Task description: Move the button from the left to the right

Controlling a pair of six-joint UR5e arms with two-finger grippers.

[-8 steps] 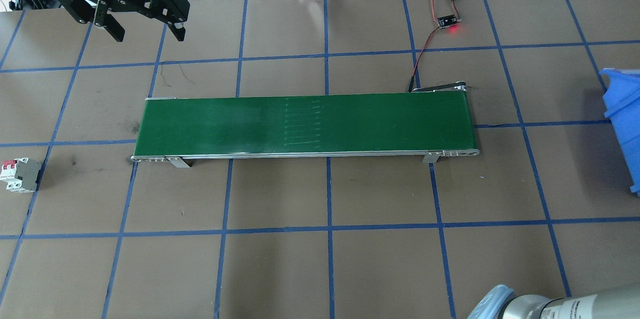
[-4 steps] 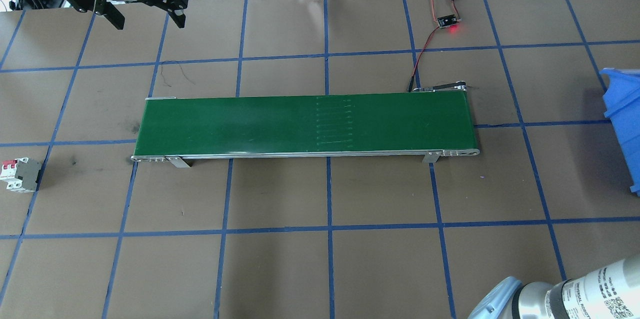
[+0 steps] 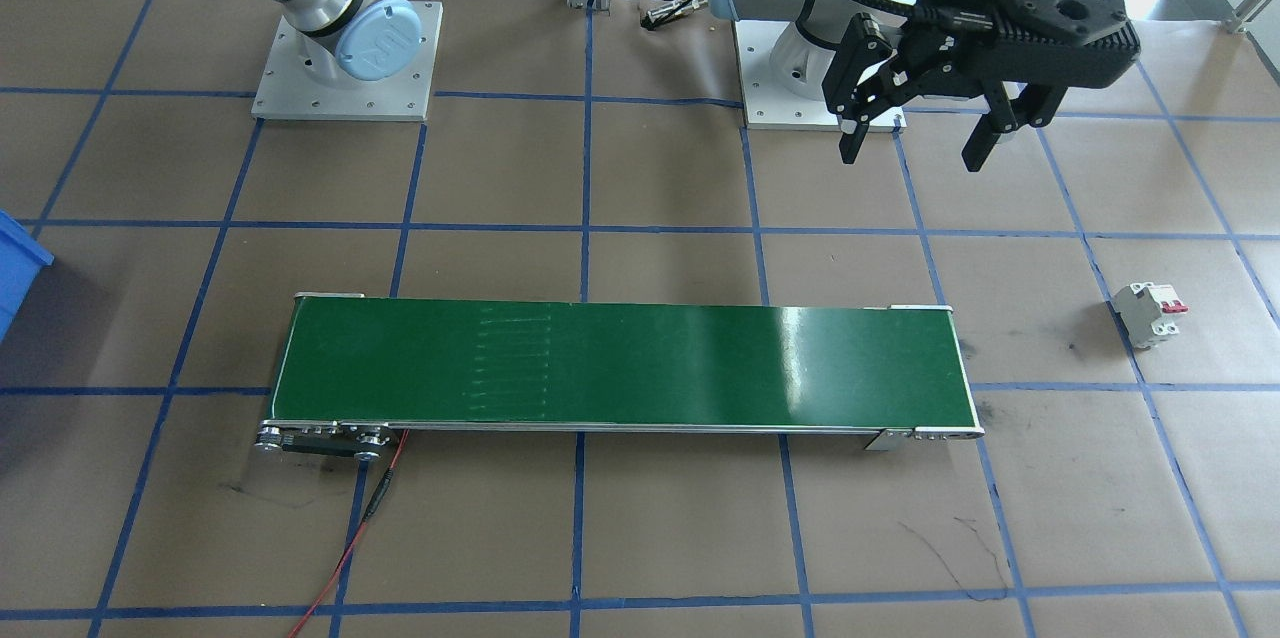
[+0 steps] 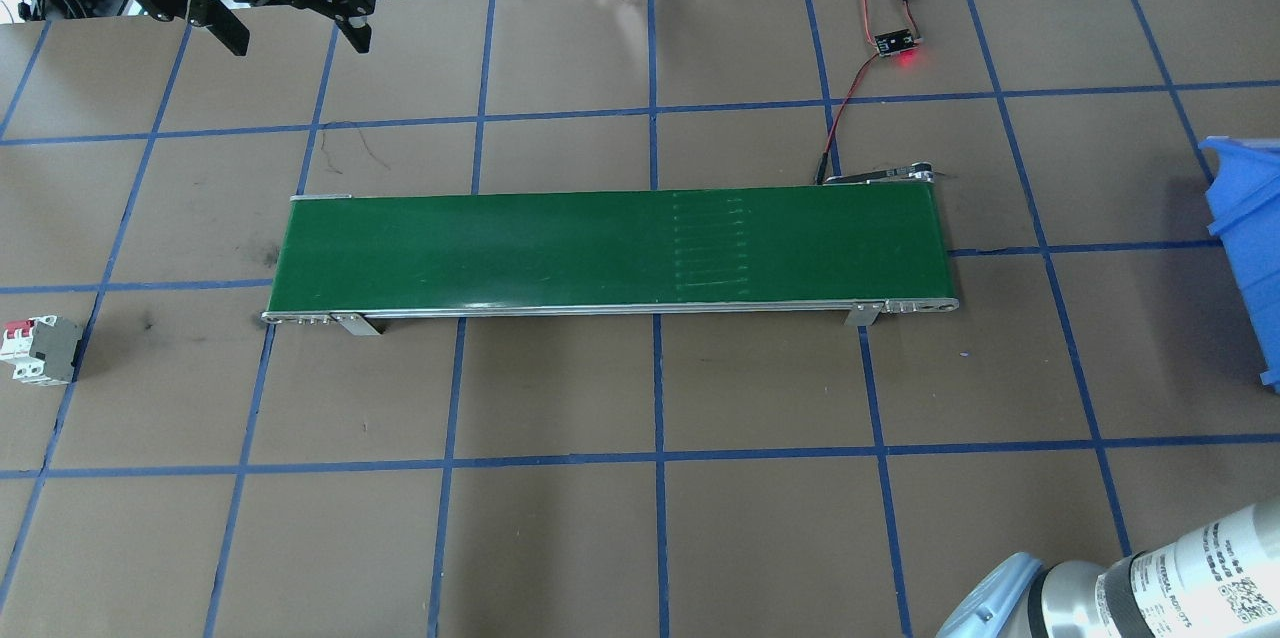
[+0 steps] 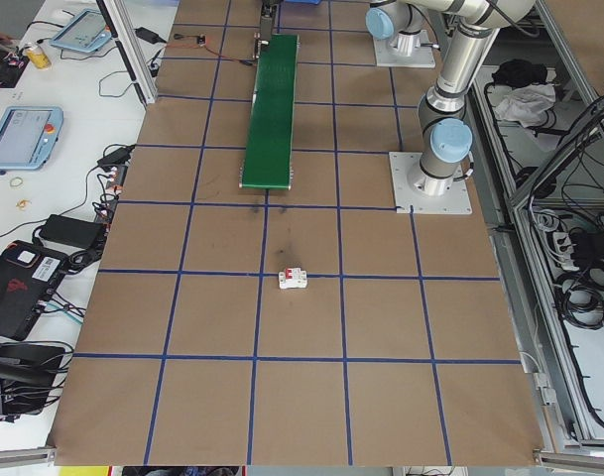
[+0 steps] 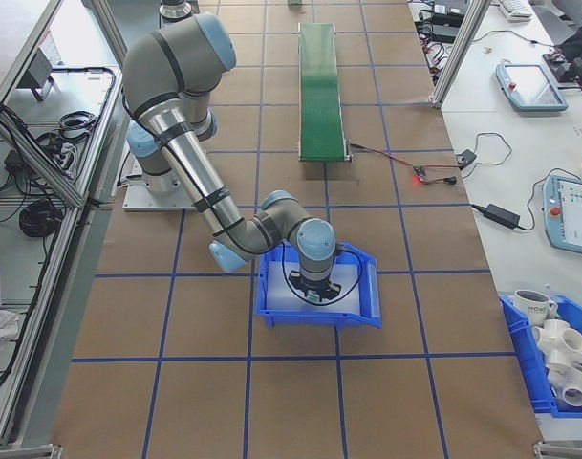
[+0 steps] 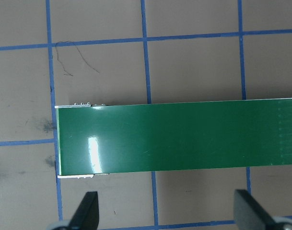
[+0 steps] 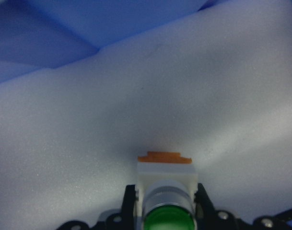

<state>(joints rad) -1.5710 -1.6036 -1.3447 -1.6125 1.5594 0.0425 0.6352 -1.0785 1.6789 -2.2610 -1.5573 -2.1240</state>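
The right hand clamps the button over the bin's white pad, apparently to set it down. The left hand hangs apart, clear of the belt.

The conveyor belt is glossy green, catching a bright glare near one end, with thin bare-metal rails along its edges. The table wears a matt brown paper-like cover, scuffed with dark smudges and gridded with blue tape. The button has a glossy green cap, a shiny metal ring and white and orange plastic parts, over a pale, finely grained foam-like liner in the smooth blue plastic bin.
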